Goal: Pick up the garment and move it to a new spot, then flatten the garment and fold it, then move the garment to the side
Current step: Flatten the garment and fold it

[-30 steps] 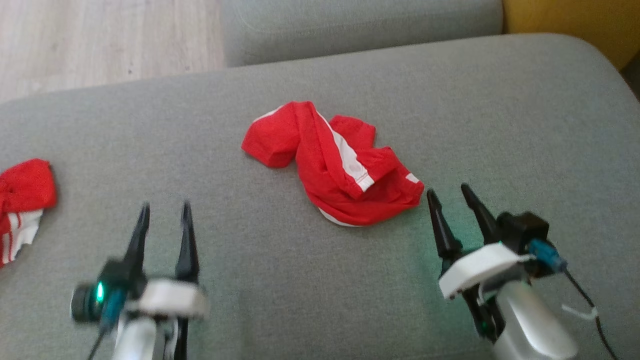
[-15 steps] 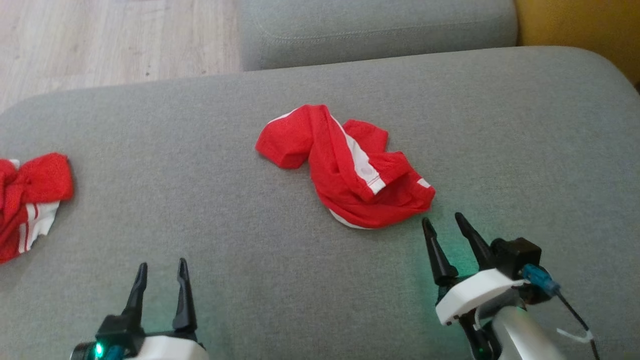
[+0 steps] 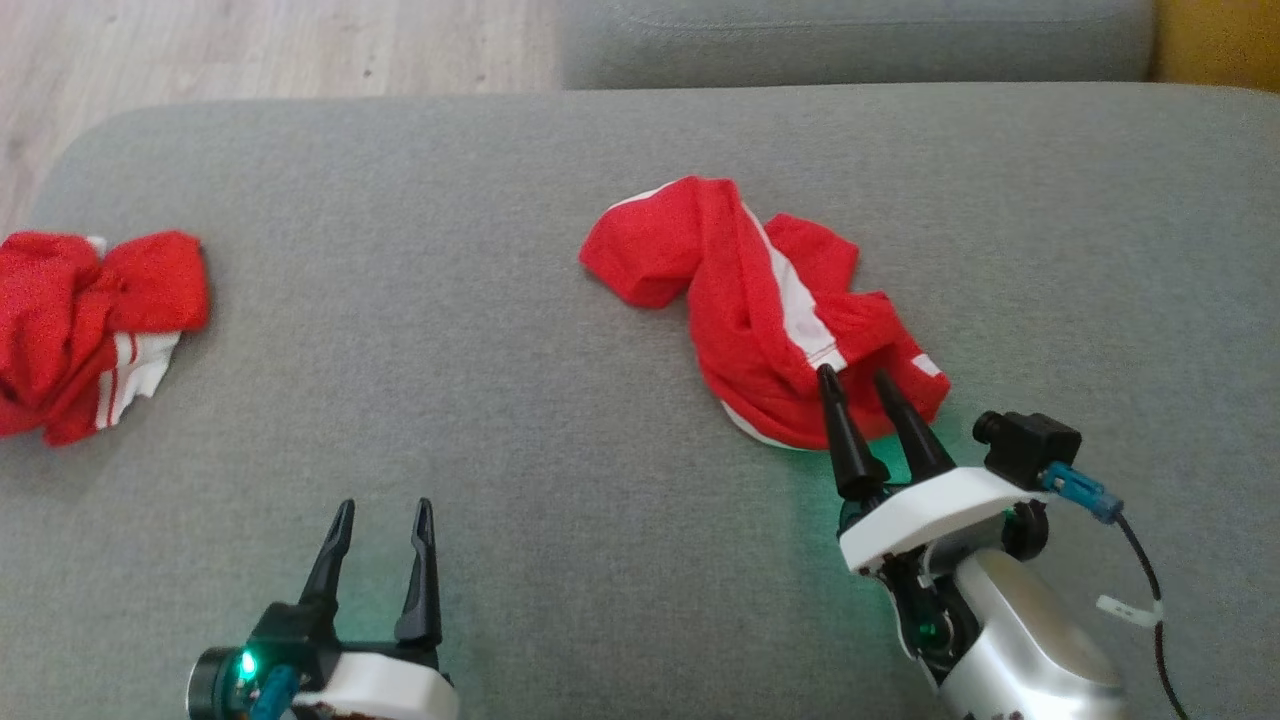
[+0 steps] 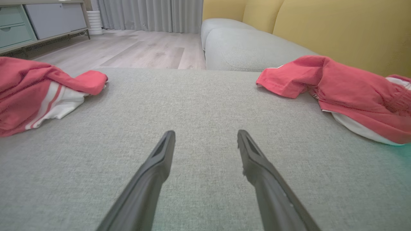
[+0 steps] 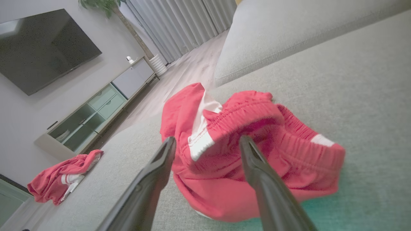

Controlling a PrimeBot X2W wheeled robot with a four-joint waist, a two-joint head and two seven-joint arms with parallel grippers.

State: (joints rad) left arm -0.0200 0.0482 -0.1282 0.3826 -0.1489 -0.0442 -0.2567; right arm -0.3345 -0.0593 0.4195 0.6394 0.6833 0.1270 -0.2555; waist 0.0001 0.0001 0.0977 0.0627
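Where the garment lies: the red garment (image 3: 760, 320) with white side stripes sits crumpled on the grey seat cushion (image 3: 500, 300), right of the cushion's middle in the head view, one end reaching up and left, the bunched elastic waistband at the near right.
Garment, close up: in the right wrist view the garment (image 5: 289, 150) shows its gathered waistband folded over itself, with a white patch on each side.
Right hand: the right hand (image 3: 853, 375) is released, its two dark fingers spread, their tips over the near edge of the cloth (whether they touch it I cannot tell).
Right hand, own camera: the right hand (image 5: 207, 138) has the waistband bunch showing between its parted fingers, nothing gripped.
Left hand: the left hand (image 3: 385, 504) is also released, fingers apart, low over bare cushion and well apart from the garment.
Left hand, own camera: the left hand (image 4: 206, 132) points along the cushion, with the garment (image 4: 353, 93) off to its right.
Second garment: another red and white piece (image 3: 90, 320) lies heaped at the cushion's left edge, well apart from both hands.
Behind: a second grey cushion (image 3: 850, 40) adjoins the far side, next to pale wooden floor (image 3: 250, 50).
Room: a yellow backrest (image 4: 337, 29) rises at the right of the left wrist view; a dark screen (image 5: 41, 48) hangs above a low cabinet (image 5: 96, 115).
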